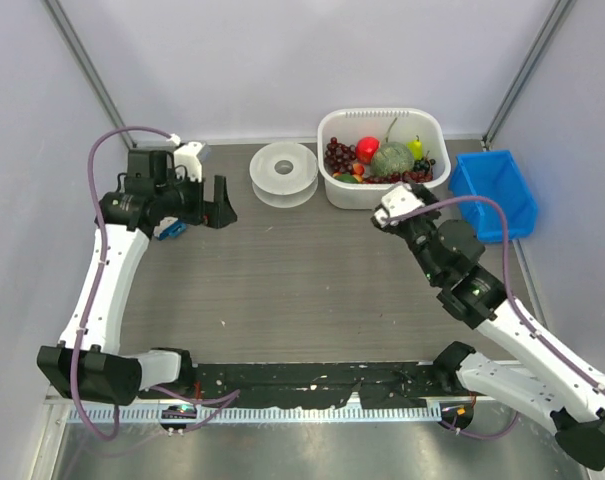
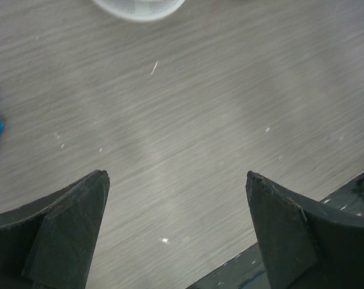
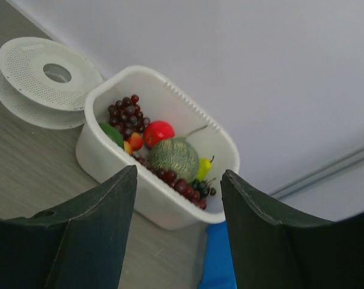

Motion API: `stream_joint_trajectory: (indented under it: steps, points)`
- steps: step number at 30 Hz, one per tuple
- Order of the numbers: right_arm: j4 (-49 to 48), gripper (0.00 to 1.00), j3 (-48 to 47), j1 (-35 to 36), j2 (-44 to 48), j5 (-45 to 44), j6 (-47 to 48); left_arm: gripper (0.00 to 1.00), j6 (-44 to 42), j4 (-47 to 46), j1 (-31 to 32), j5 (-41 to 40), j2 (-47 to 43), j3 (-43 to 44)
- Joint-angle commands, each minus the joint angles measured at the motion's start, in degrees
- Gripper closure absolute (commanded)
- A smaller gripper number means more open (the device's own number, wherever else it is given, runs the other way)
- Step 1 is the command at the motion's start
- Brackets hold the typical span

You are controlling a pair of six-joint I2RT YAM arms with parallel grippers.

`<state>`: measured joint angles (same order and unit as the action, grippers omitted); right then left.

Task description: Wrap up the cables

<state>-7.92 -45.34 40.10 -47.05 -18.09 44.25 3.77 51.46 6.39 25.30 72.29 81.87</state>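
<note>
1. A grey table [image 1: 302, 290] is seen from above, with two arms bolted at its near edge.
2. The left gripper [image 2: 175, 176] is held high over the table's far left, near a white spool [image 1: 284, 173]. Its jaws are spread wide, and only bare table is seen between them.
3. The right gripper [image 3: 178, 174] is raised at the far right, just in front of a white tub [image 1: 382, 113] of toy fruit [image 1: 382, 158]. Its jaws are parted too, and nothing is gripped.
4. The cable cannot be made out in any view. No loose cord is seen on the table or in either gripper. It may lie wound on the spool, but the spool's core is too pale and small for that to be told.
5. The spool is laid flat on one flange between the two grippers, probably so that it can be reached from both sides.
6. A blue bin [image 1: 492, 190] is set to the right of the tub, well apart from the spool.
7. With both grippers empty and parted, the pose is judged to suit a release or a fresh reach rather than a pull.
</note>
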Motion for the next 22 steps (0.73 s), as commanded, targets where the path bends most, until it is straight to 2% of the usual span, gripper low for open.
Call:
stream_joint_trajectory:
  steps: [1, 6, 11, 15, 22]
  points:
    - [21.61, 0.36, -3.96, -6.24, 1.61, -4.85, -25.33, 0.00, -8.25, -0.11, 0.11, -6.30, -5.39, -6.26]
    - [25.67, 0.33, -0.72, -11.09, 5.03, -4.33, -37.01, 0.00, -4.92, -8.90, 1.08, -15.26, -9.62, -15.57]
    - [28.22, 0.32, 2.88, -16.79, 7.93, -3.18, -45.72, 0.00, -4.21, -14.89, 3.44, -20.01, -13.57, -23.40]
    - [28.93, 0.32, 4.21, -18.04, 8.73, -2.57, -46.71, 0.00, -5.35, -16.74, 8.19, -24.77, -14.55, -25.09]
    - [28.14, 0.33, 2.19, -18.12, 8.46, -2.22, -45.92, 0.00, -5.71, -17.71, 9.16, -27.41, -16.39, -23.42]
